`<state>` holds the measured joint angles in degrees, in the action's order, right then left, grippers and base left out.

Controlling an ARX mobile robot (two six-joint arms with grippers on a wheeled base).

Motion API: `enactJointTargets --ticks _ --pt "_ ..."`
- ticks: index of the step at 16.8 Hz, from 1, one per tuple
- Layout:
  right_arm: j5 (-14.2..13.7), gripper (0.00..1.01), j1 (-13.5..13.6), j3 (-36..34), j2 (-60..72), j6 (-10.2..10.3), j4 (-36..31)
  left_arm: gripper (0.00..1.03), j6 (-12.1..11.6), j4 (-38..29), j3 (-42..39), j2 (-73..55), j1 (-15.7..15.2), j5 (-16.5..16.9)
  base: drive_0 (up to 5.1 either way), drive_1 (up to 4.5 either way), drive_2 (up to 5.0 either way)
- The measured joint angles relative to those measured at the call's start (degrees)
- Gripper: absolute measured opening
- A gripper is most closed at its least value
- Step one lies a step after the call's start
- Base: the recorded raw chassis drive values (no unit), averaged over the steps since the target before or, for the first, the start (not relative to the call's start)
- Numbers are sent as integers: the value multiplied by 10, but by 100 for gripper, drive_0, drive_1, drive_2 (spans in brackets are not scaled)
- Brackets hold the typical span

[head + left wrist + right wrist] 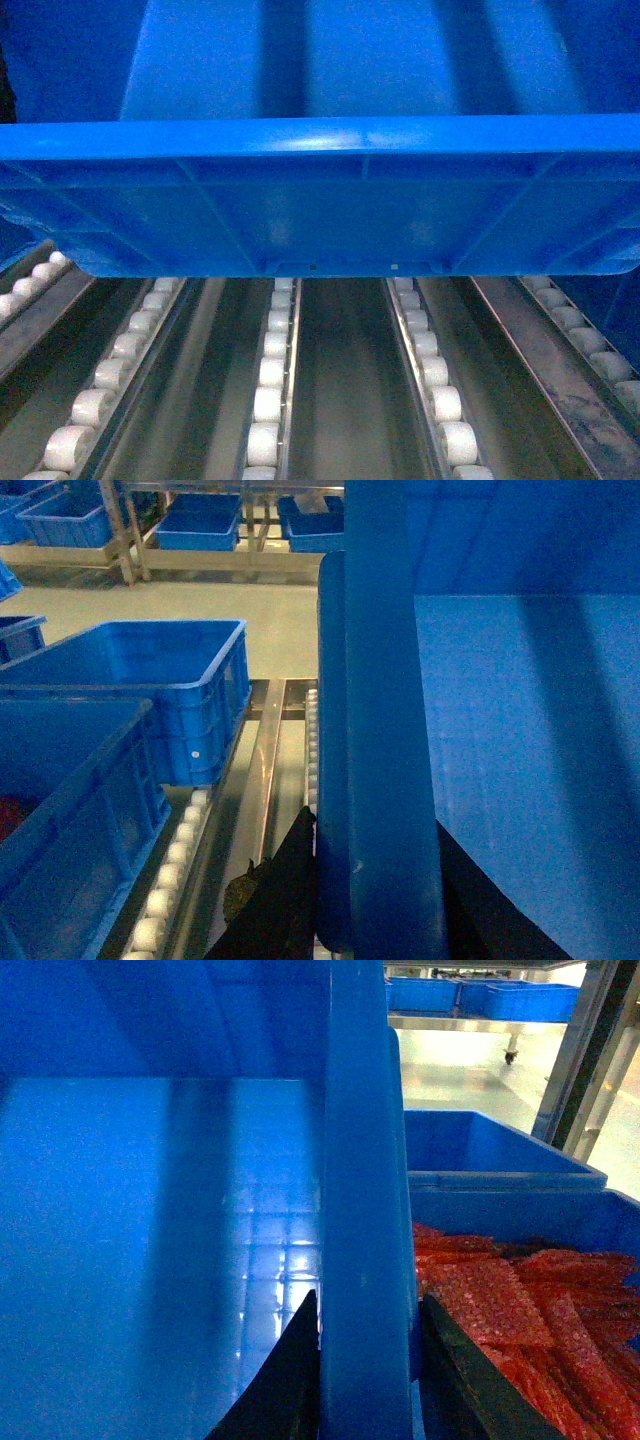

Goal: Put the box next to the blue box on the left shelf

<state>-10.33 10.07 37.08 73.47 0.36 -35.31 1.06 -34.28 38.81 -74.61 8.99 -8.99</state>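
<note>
While both pincers clamp its rims, the box (330, 200) spans the left shelf (270, 400) crosswise.

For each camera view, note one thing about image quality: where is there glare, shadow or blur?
Head view: the box fills the frame, soft and slightly blurred, rails dim beneath. Left wrist view: dark, with a broad shadow across the box floor. Right wrist view: bright glare patches on the box floor; jaws are black silhouettes.
</note>
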Motion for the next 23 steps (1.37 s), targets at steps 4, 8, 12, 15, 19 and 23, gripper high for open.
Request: enactJointTargets --ticks 4,8,12,15,19,23 --pt "0 21 0 0 0 0 0 20 0 0 0 0 0 0 0 0 0" --pt "0 21 0 0 0 0 0 20 0 0 0 0 0 0 0 0 0" --pt "0 21 0 0 0 0 0 20 0 0 0 0 0 0 0 0 0" --pt "0 21 0 0 0 0 0 20 0 0 0 0 0 0 0 0 0" --pt "0 21 0 0 0 0 0 20 0 0 0 0 0 0 0 0 0" --pt "0 21 0 0 0 0 0 20 0 0 0 0 0 0 0 0 0"
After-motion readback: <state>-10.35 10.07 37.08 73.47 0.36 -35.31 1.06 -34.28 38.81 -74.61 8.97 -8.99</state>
